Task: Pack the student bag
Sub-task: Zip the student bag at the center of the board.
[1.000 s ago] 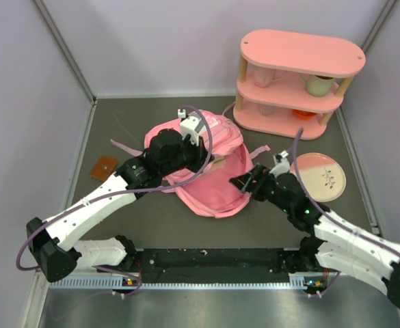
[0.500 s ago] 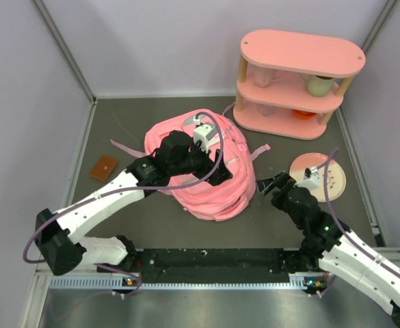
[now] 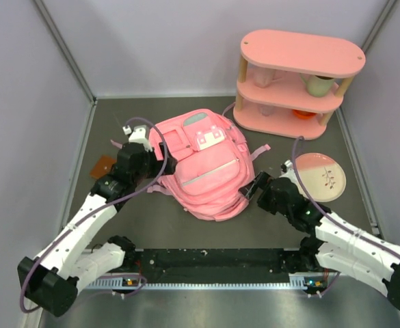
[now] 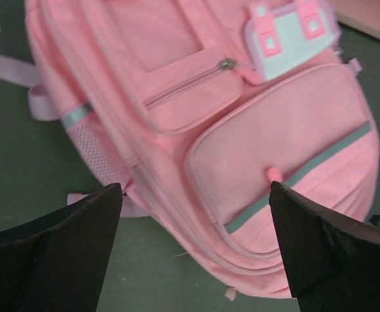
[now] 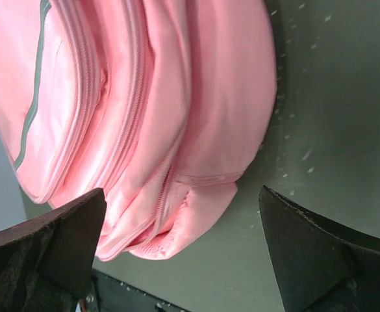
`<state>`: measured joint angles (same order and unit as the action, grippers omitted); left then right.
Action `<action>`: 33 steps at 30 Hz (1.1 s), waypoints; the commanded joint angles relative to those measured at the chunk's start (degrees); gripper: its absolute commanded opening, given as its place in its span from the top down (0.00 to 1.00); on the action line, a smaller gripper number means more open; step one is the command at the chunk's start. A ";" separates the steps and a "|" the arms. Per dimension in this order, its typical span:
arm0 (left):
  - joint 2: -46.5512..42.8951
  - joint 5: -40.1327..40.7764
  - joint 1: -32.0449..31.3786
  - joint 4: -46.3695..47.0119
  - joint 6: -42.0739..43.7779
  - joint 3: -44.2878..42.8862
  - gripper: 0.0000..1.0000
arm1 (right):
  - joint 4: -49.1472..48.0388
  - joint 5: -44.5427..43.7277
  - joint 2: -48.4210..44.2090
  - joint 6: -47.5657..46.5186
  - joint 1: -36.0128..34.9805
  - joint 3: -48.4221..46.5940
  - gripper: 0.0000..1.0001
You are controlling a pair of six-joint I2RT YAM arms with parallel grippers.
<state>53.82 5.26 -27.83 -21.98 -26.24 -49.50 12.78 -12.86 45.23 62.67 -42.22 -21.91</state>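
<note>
The student bag [image 3: 206, 167] lies flat in the middle of the table, front pockets up, its grey stripe and its mint and white flap showing. My left gripper [image 3: 147, 156] hovers at the bag's left side, open, touching nothing. In the left wrist view the bag [image 4: 241, 123] fills the frame between the wide-spread fingers [image 4: 79, 240] of that gripper [image 4: 194, 188]. My right gripper [image 3: 256, 186] stands open just right of the bag's lower corner. In the right wrist view the bag's zipped side [image 5: 144, 117] shows ahead of that gripper [image 5: 181, 193], with nothing held.
A pink oval shelf unit [image 3: 299, 82] with a cup [image 3: 319, 84] on its middle shelf stands at the back right. A pink and white plate [image 3: 317, 175] lies right of the bag. A small brown card [image 3: 102, 166] lies at the left. Loose straps [image 3: 122, 145] trail from the bag.
My left gripper has let go of the bag and drawn back to the left, opening wide. The bag has dropped flat. My right gripper has opened fully and stays beside the bag.
</note>
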 commanded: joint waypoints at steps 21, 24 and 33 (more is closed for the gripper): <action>13.41 -20.63 12.98 17.49 -8.83 14.95 0.60 | -13.57 16.02 21.65 -7.46 9.16 -8.58 1.00; 14.03 -22.74 12.98 19.16 -10.41 16.62 0.86 | -10.41 15.94 23.23 -12.55 10.84 -11.99 1.00; 3.32 -24.33 12.89 18.73 -16.12 23.74 1.00 | -5.22 14.27 32.63 -25.74 13.47 -25.35 1.00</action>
<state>64.14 -16.16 -14.76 -2.02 -39.97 -29.47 12.67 3.73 75.33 44.80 -30.37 -38.54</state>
